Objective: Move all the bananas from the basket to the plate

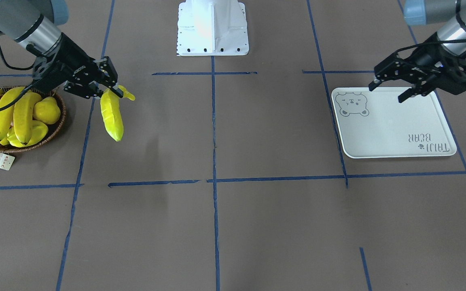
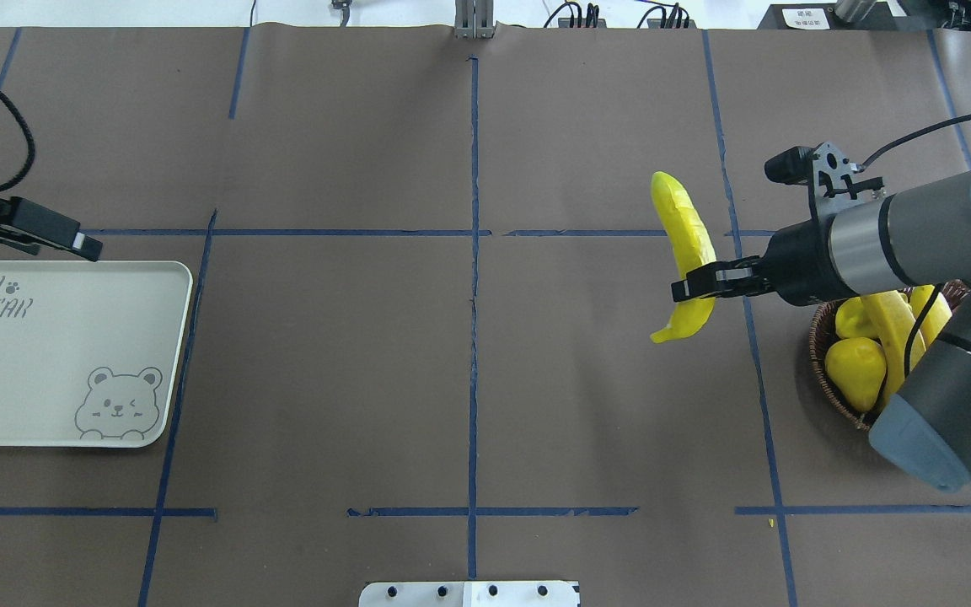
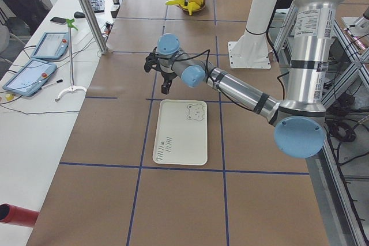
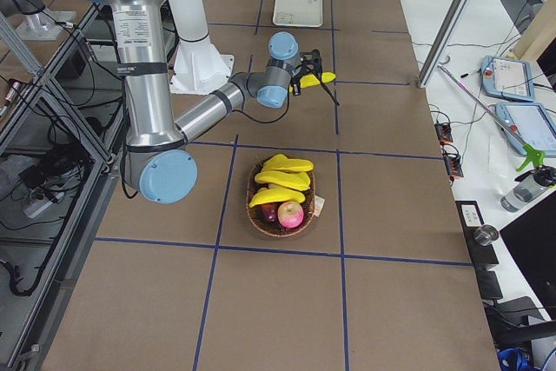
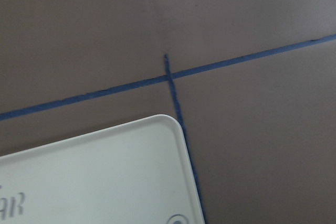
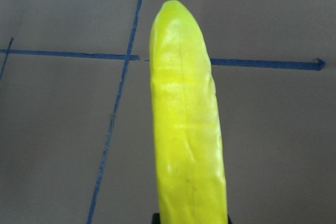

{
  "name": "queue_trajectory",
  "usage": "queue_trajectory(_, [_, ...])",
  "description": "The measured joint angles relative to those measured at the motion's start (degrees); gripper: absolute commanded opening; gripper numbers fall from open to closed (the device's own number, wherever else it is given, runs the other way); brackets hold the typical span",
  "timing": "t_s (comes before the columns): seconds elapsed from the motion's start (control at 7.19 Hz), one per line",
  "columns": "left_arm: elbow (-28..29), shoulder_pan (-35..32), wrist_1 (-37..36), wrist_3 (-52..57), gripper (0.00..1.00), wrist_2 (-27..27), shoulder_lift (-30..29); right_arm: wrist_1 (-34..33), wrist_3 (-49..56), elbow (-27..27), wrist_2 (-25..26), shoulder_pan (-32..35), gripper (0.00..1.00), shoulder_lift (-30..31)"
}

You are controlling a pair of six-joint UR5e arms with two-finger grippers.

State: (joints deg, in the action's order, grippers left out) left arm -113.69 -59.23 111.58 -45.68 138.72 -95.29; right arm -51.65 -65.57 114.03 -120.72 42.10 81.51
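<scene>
- The right gripper (image 1: 111,88) held one banana (image 1: 111,115) off the desk (image 1: 257,133). Its fingers were clamped near the stem end, just outside the basket (image 1: 60,121) rim.
- Wide bare desk lay between that banana and the plate (image 1: 395,125).
- The other bananas (image 1: 22,115) lay in the basket.
- The left gripper (image 1: 387,92) hovered above the plate, fingers spread wide.

A robotics laboratory is indicated: a surface (image 2: 325,379) gridded with blue tape (image 2: 474,253), teach pendants (image 3: 30,78) laid on a side bench (image 3: 23,159), and an aluminium post (image 3: 86,10).
</scene>
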Motion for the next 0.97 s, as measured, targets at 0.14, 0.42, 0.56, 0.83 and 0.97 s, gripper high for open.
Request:
queue_trajectory(0.14, [0.31, 3.7, 2.08, -6.51, 1.0, -0.14, -3.38, 0.04, -2.07, -0.16, 1.65, -2.31, 0.05, -2.25])
queue_trajectory(0.42, [0.73, 8.05, 3.26, -17.43, 1.0, -0.61, -10.55, 0.06, -3.63, -0.86, 5.59, -7.16, 0.05, -6.69])
queue_trajectory(0.56, [0.69, 9.87, 3.58, -21.89, 1.0, -2.36, -13.24, 0.06, -4.11, -1.84, 7.95, -9.54, 0.05, -9.36])
queue_trajectory(0.83, [1.0, 14.73, 5.71, -29.98, 1.0, -8.67, -17.4, 0.04, -5.95, -4.77, 13.23, -14.12, 0.04, -14.8])
queue_trajectory(0.97, [1.34, 16.88, 7.36, -33.23, 1.0, -12.12, -18.82, 0.0, -6.88, -5.89, 15.22, -15.92, 0.04, -17.06])
